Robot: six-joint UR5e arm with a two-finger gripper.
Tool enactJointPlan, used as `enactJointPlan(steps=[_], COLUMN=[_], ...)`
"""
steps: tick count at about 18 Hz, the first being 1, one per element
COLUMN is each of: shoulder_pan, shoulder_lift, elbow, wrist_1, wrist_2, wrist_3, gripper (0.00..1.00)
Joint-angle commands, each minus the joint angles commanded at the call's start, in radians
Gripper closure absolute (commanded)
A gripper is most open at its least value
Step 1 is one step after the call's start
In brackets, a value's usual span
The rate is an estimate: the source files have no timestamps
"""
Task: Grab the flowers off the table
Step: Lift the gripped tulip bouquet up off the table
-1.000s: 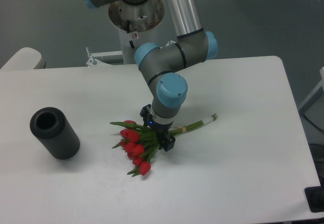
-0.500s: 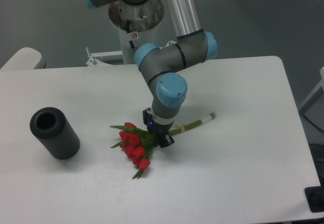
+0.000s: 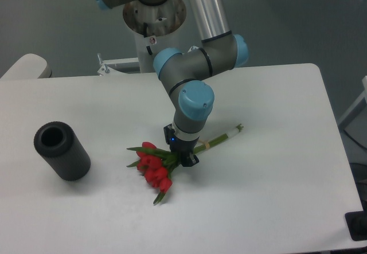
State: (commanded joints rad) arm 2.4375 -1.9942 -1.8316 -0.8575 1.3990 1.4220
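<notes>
Gripper clamped on the red-tulip flowers with green stems; a slow vertical lift off the white table should prevent slipping.

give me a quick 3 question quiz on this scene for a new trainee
1. True or false: the end effector is at the flowers, near where the stems meet the blooms.
2. Which object lies toward the left side of the table? A) dark grey hollow cylinder B) glass vase C) red bowl
3. Fill in: the flower stems point toward the ____ of the picture, away from the blooms.

Key
1. True
2. A
3. Upper right; the stem ends stick out past the arm there, while the red blooms lie lower left of the end effector.
</notes>
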Motion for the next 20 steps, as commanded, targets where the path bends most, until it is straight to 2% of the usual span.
enactJointPlan(steps=[5, 10, 11, 12, 15, 20], shoulder_pan=[0.011, 0.012, 0.014, 0.026, 0.063, 0.092], shoulder_lift=[0.04, 0.054, 0.057, 0.061, 0.075, 0.092], elbow=[0.074, 0.164, 0.172, 0.169, 0.152, 0.175], wrist_1=[-0.026, -0.058, -0.06, -0.067, -0.084, -0.112], wrist_2=[-0.014, -0.193, -0.222, -0.25, -0.301, -0.366], wrist_3=[0.008, -0.011, -0.011, -0.011, -0.008, -0.008], gripper=[0.64, 0.64, 0.67, 0.78, 0.89, 0.89])
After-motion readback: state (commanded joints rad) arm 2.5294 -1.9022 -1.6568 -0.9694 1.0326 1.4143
